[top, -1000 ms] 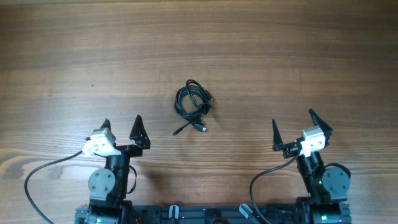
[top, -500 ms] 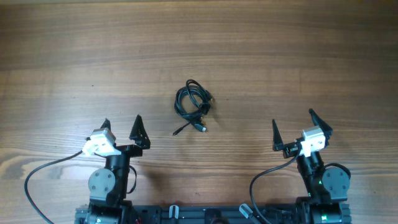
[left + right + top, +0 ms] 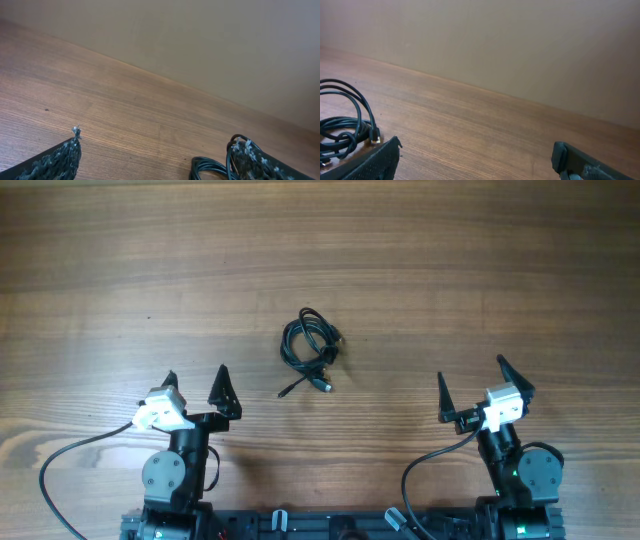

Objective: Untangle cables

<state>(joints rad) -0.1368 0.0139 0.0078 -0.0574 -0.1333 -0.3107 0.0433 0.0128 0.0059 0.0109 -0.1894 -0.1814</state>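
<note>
With my left gripper [image 3: 196, 373] and right gripper [image 3: 470, 370] both spread wide, I risk pinching the coiled cables [image 3: 310, 345] as one bundle, tightening the tangle.

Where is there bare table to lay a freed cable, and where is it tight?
Bare wood: the far half of the table, beyond the cables, and both stretches flanking them, ahead of the left gripper and right gripper. Crowded at the bundle and along the near edge by the arm bases.
</note>
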